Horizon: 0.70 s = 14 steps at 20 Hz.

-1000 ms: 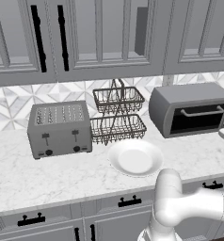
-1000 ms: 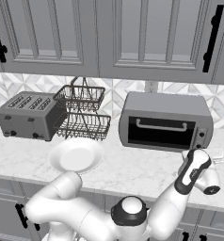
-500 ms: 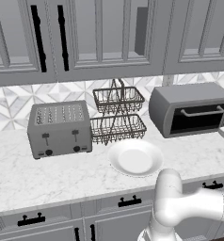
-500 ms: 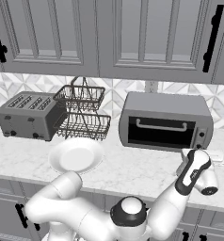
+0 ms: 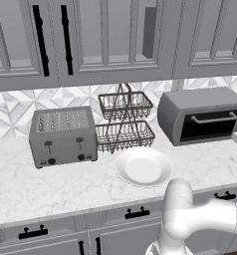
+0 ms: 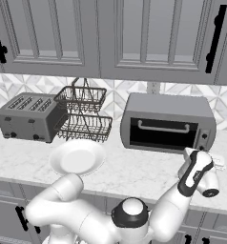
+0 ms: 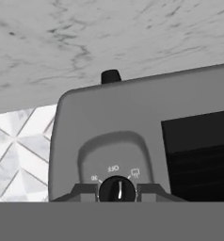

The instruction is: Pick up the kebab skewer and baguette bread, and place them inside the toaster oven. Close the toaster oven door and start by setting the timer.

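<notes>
Only my arm moved slightly; gripper (image 7: 117, 190) stays pinched on timer knob (image 7: 117, 189), toaster oven (image 6: 169, 122) 3 o'clock corner. Knob stiff, small, probably slippery; grip its sides.

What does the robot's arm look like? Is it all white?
Mostly white. The arm is made of fat, smooth, rounded tubes with dark rings at the joints, plus a dark band near the wrist. The gripper ends in two small dark finger tips.

Both base views high behind arm, facing counter (image 5: 65, 187) and toaster oven (image 6: 168, 121) from opposite sides; hand view upside-down, close on oven knob (image 7: 116, 189).
</notes>
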### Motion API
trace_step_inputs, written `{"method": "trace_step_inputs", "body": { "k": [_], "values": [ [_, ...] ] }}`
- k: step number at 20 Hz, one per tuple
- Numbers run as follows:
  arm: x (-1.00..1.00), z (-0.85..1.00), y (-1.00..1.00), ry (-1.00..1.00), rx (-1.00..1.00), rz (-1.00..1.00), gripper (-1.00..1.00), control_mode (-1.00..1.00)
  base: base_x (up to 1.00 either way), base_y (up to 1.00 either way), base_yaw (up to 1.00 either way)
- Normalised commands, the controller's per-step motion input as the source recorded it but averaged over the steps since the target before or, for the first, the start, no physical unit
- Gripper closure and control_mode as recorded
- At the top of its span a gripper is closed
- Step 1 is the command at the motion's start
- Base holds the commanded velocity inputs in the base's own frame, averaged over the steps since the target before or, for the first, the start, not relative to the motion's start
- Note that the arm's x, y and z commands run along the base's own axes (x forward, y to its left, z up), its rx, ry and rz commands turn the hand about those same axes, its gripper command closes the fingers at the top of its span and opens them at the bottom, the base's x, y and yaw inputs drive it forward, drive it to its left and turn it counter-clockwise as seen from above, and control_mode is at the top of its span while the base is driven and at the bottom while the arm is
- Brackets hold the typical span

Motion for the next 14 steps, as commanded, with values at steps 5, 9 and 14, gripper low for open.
{"method": "trace_step_inputs", "body": {
  "k": [5, 9, 14],
  "values": [
    [0.05, 0.53, 0.00, 0.00, 0.25, 0.00, 1.00, -1.00, 0.00, 0.00, 0.00],
    [0.17, 0.54, 0.00, 0.00, 0.25, 0.00, 1.00, -1.00, 0.00, 0.00, 0.00],
    [0.25, 0.54, 0.00, 0.00, 0.25, 0.00, 1.00, -1.00, 0.00, 0.00, 0.00]
  ]
}}
